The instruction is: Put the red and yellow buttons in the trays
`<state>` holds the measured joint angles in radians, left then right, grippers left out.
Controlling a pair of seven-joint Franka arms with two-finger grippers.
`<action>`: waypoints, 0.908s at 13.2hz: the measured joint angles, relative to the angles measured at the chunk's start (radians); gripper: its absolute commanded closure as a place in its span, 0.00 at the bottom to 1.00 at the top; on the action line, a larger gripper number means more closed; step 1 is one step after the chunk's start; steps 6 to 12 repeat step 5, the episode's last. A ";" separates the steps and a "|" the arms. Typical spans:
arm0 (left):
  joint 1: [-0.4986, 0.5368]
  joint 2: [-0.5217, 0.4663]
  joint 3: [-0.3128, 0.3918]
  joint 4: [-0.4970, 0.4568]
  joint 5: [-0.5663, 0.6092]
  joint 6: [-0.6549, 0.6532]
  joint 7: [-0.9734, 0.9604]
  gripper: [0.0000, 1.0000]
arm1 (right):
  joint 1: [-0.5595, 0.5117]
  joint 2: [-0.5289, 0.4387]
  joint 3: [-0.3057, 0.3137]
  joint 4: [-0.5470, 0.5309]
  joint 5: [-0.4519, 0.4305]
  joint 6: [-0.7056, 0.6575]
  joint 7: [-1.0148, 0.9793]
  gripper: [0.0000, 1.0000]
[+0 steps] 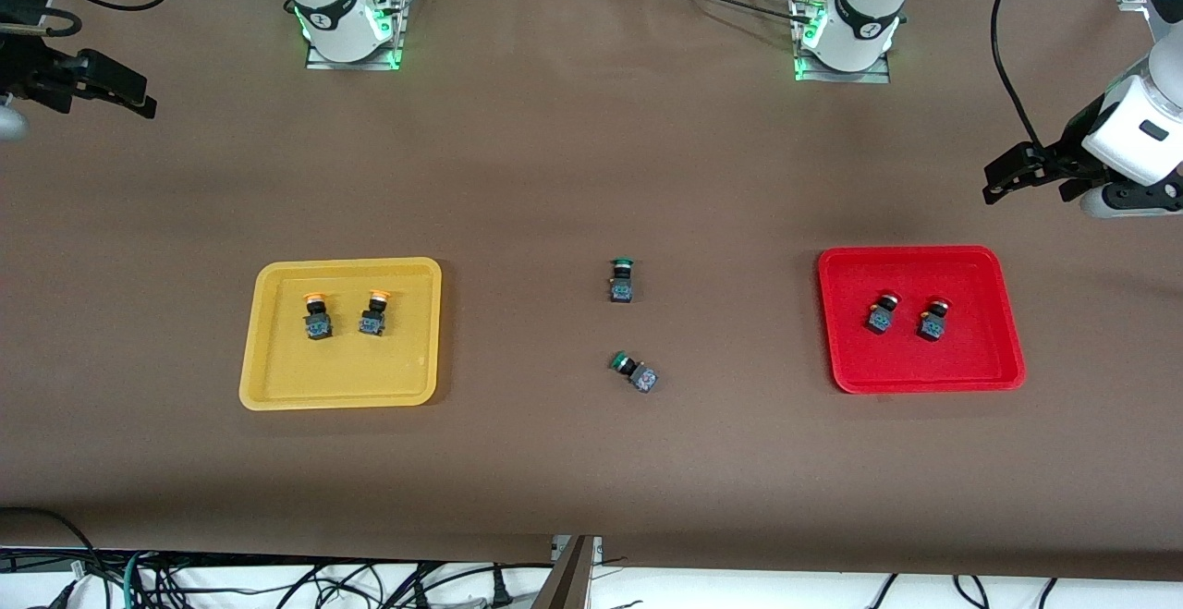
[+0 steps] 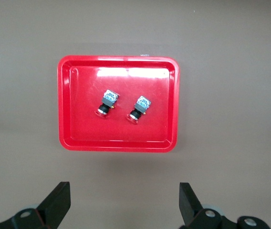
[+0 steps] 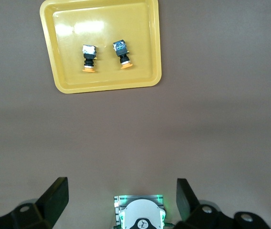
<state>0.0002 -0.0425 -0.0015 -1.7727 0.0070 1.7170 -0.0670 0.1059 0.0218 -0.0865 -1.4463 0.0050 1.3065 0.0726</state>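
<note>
Left hand (image 1: pixel 1030 175): held up over bare counter at the left arm's end, above the edge of the red tray; its 2 fingers (image 2: pixel 57 200) are spread wide, nothing between them.
Left arm: raised and bent in from the counter's edge, wrist camera looking straight down on the red tray.
Right hand (image 1: pixel 111 91): held up over bare counter at the right arm's end; fingers (image 3: pixel 54 198) spread apart and empty.
Right arm: seen only as its dark hand and wrist at the picture's edge, with its own base (image 3: pixel 140 214) visible below in the wrist view.
Red tray (image 1: pixel 1003 359): flat on the counter (image 1: pixel 554 461) toward the left arm's end.
Red buttons: 2 are lying in the red tray, side by side and apart, (image 1: pixel 883 311) and (image 1: pixel 933 321).
Yellow tray (image 1: pixel 268 378): flat toward the right arm's end.
Yellow buttons: 2 are lying in the yellow tray, side by side, (image 1: pixel 316 315) and (image 1: pixel 374 313).
Green buttons: 2 are left on the counter between the trays, 1 (image 1: pixel 621 281) farther from the front camera, 1 (image 1: pixel 635 371) nearer and turned at an angle.
</note>
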 measured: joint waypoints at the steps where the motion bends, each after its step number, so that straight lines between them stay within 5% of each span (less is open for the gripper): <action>1: 0.000 0.006 -0.001 0.015 0.000 -0.014 0.000 0.00 | 0.000 0.002 0.000 0.000 0.000 0.002 0.000 0.00; 12: -0.001 0.031 -0.003 0.040 0.000 -0.026 0.000 0.00 | 0.000 0.010 0.001 0.000 -0.001 0.004 0.000 0.00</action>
